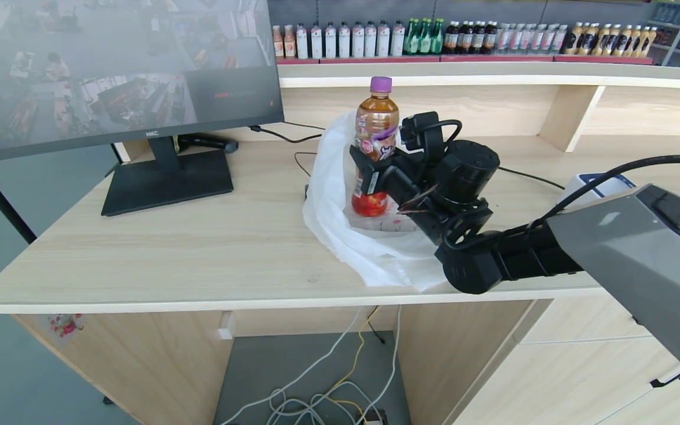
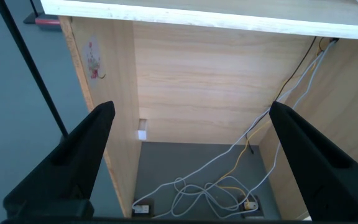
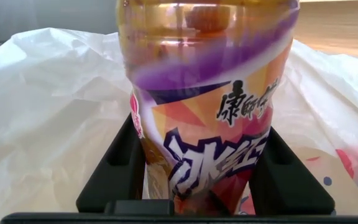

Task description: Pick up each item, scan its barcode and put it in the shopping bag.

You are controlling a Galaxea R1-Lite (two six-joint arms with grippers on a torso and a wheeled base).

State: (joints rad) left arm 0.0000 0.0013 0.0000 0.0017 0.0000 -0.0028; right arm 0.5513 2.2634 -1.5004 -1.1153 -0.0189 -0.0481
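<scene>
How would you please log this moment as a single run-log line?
right gripper: shut on bottle | bottle: upright, in open shopping bag on counter | left gripper: open, below counter top

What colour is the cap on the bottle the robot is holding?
Purple. The cap on the bottle shows best in the head view.

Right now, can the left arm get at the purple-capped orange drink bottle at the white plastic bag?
Probably not: the left gripper hangs open below the wooden counter, and the right gripper is shut on the purple-capped bottle.
</scene>
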